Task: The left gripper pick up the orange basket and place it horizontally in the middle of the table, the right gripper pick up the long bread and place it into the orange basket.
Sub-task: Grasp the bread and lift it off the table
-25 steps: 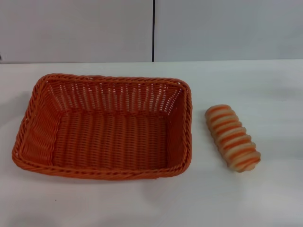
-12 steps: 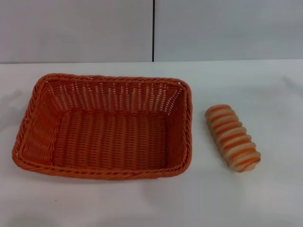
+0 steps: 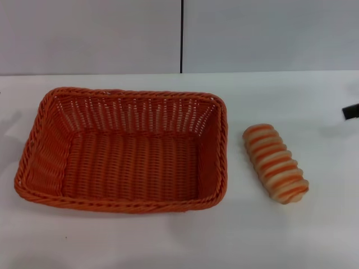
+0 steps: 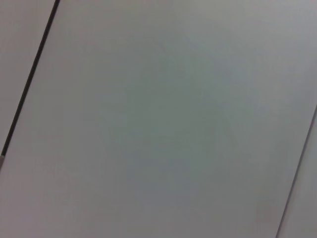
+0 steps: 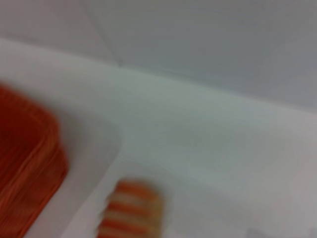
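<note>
**Desk:** Where does the job stand?

**Robot:** The orange basket (image 3: 122, 150) sits flat on the white table (image 3: 168, 241), long side running parallel to the near edge, left of the table's middle. I judge that its placing is done or nearly so, though it lies a little off centre. The long bread (image 3: 275, 163) lies on the bare table just beside the basket's right wall, apart from it, angled toward the near right corner. The second step is not yet done.

**Desk:** Anything in the basket?

**Robot:** Nothing. Its woven floor shows bare from rim to rim, and no part of the bread crosses the braided rim.

**Desk:** And your end effectors?

**Robot:** My right end effector (image 3: 351, 111) shows only as a dark sliver at the table's right edge, beyond the bread; I cannot tell whether it stands wide or narrow. My right wrist view looks down on the bread (image 5: 131, 208) and the basket's corner (image 5: 27, 168), which suggests that this arm is over that side of the table. My left end effector is out of sight; its wrist view shows only a pale panelled wall (image 4: 163, 124).

**Desk:** What is left?

**Robot:** By my reckoning, the whole bread step: grasp the loaf, lift it over the rim and set it inside the basket.
</note>
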Motion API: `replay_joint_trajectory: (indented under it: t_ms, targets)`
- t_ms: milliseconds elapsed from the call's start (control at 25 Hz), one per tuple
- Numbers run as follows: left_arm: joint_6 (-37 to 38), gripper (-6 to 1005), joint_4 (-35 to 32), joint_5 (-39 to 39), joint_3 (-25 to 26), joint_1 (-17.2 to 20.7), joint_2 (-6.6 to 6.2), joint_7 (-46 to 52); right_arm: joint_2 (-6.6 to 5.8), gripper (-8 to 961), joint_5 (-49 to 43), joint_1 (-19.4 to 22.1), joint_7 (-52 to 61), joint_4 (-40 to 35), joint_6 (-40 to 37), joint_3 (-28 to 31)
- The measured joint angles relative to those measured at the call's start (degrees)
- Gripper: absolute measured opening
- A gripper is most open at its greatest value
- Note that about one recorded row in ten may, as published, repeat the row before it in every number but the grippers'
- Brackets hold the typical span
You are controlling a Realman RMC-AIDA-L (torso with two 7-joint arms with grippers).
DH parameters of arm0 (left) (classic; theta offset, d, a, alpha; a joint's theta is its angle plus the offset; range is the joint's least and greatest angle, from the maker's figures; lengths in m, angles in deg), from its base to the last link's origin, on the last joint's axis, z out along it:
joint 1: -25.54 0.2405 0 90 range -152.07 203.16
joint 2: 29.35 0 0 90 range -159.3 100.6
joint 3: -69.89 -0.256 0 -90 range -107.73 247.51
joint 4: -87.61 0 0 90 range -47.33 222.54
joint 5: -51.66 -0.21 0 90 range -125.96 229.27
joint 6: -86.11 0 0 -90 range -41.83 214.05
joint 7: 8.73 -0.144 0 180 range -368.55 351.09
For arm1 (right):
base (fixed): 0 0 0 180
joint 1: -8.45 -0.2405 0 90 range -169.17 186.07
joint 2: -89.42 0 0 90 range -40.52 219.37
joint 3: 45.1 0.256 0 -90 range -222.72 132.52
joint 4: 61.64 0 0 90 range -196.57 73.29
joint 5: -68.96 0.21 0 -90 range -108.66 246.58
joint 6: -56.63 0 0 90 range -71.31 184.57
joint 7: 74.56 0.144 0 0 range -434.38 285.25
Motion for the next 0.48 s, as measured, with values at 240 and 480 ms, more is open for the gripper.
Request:
replay_joint_trajectory:
  t_ms: [240,480]
  targets:
    - [-0.35,758,2.51,0.03,0.32,0.07,0.03,-3.76,0.62,750,-0.27,-0.90,-0.55,4.37,1.32,-6.70]
    - [-0.98,757,3.97,0.04,0.62,0.20,0.12,-5.61,3.09,750,0.19,-1.18,-4.85,5.48,4.78,-10.26]
